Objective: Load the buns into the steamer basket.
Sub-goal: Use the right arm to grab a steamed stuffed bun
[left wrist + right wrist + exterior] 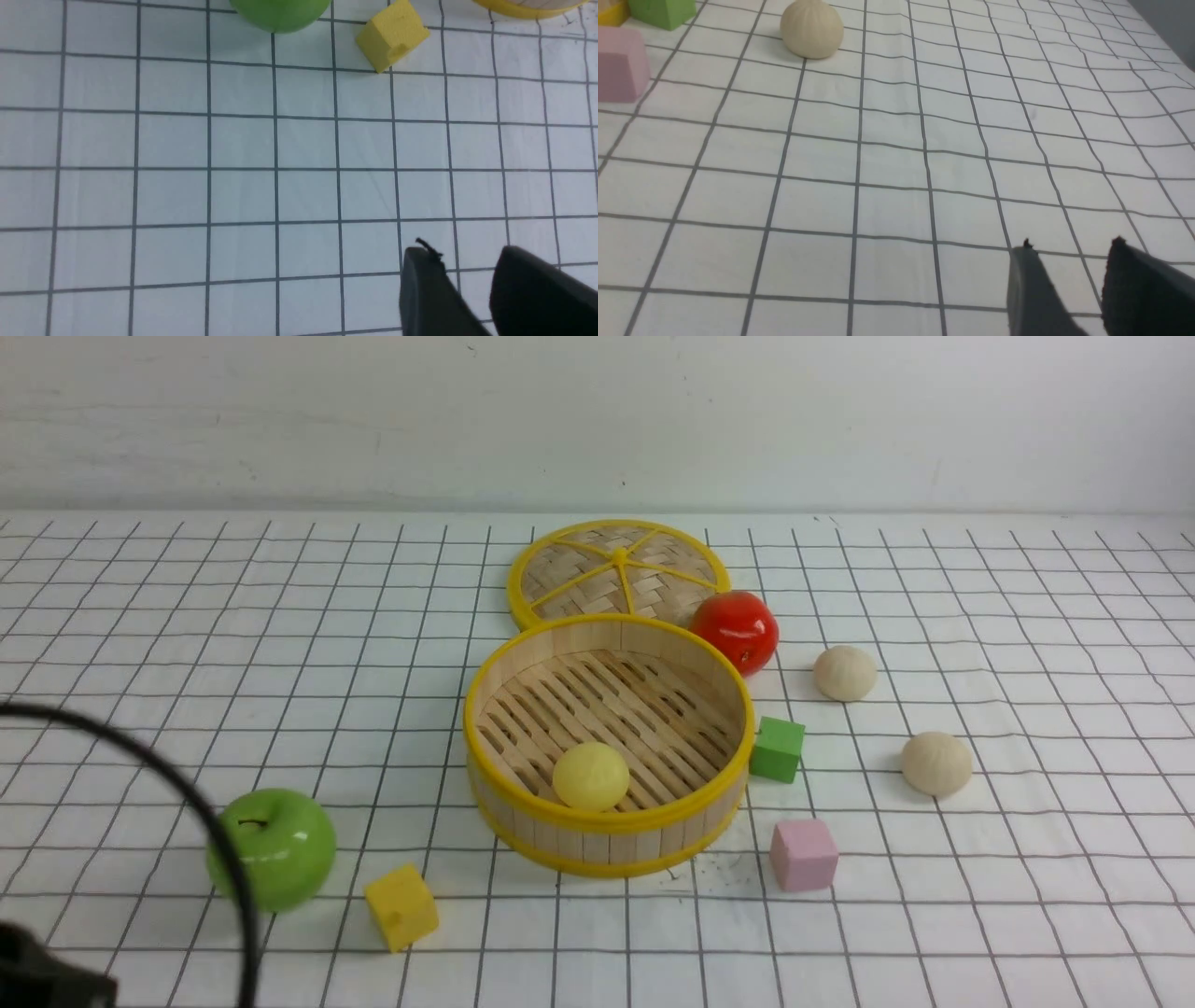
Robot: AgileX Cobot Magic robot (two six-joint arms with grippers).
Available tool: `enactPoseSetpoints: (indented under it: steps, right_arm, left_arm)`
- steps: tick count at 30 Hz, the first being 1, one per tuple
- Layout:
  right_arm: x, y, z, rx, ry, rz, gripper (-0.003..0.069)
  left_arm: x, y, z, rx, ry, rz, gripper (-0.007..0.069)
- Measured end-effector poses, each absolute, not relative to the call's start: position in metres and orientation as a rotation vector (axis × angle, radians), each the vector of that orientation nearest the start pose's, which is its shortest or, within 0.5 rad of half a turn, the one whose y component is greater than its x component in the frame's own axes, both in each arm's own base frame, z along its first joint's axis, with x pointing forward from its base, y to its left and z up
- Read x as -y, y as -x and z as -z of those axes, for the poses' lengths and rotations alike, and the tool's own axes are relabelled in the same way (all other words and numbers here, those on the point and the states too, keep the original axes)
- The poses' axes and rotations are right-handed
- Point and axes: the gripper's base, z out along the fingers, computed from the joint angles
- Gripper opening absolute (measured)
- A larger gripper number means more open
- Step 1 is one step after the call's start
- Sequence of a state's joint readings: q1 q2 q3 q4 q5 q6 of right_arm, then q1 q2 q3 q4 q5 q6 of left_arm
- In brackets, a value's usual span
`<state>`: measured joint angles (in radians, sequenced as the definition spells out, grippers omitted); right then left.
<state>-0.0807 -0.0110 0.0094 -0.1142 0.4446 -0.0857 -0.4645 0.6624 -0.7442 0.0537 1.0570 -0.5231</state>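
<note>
Buns first. Front view: how many are in?

— One. The pale yellow bun [590,775] sits on the slatted floor of the steamer basket [607,826], against the near wall. Two cream buns [845,672] [936,763] lie on the cloth on the basket's right side, apart from each other. I'd call that a third done. The left gripper's jaws show in this view's bottom-left corner.

— Left wrist view?

— The left gripper [462,254] has its jaws apart with bare cloth between them. A green apple [280,14] and a yellow cube [392,35] lie well ahead of them, and the basket's rim shows farther ahead. No bun shows.

— Right wrist view?

— The right gripper [1071,245] is also parted and carrying nothing. The nearer cream bun [811,29] lies well ahead of its jaws and off their line toward the robot's left. A pink cube [621,63] and a green cube [663,11] lie farther that way.

— Which way does that bun point?

— Dome up, flat side down, with its pleats meeting at the crown. It is round, so it has no long axis and I judge any approach angle would do. The basket stands upright with its mouth open to the top.
</note>
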Motion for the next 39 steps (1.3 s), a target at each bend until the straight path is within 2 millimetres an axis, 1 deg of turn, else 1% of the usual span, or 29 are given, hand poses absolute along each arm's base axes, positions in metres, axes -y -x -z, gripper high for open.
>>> enactPoseSetpoints:
  steps: [3, 4, 9, 32, 39]
  right_arm:
    - [0.009, -0.05, -0.171, -1.929, 0.071, 0.228, 0.0239]
    - [0.009, -0.05, -0.171, -1.929, 0.071, 0.228, 0.0239]
    - [0.009, -0.05, -0.171, -1.929, 0.071, 0.228, 0.0239]
    - [0.009, -0.05, -0.171, -1.929, 0.071, 0.228, 0.0239]
    - [0.009, -0.05, -0.171, -1.929, 0.071, 0.228, 0.0239]
  left_arm:
    - [0.032, -0.076, -0.316, -2.436, 0.083, 0.385, 0.0106]
    - [0.029, -0.071, -0.314, -2.419, 0.085, 0.38, 0.0066]
    - [0.022, -0.061, -0.315, -2.378, 0.086, 0.374, -0.0013]
    - [0.021, -0.06, -0.314, -2.374, 0.085, 0.366, -0.0013]
    - [0.013, -0.064, -0.315, -2.336, 0.068, 0.234, -0.0013]
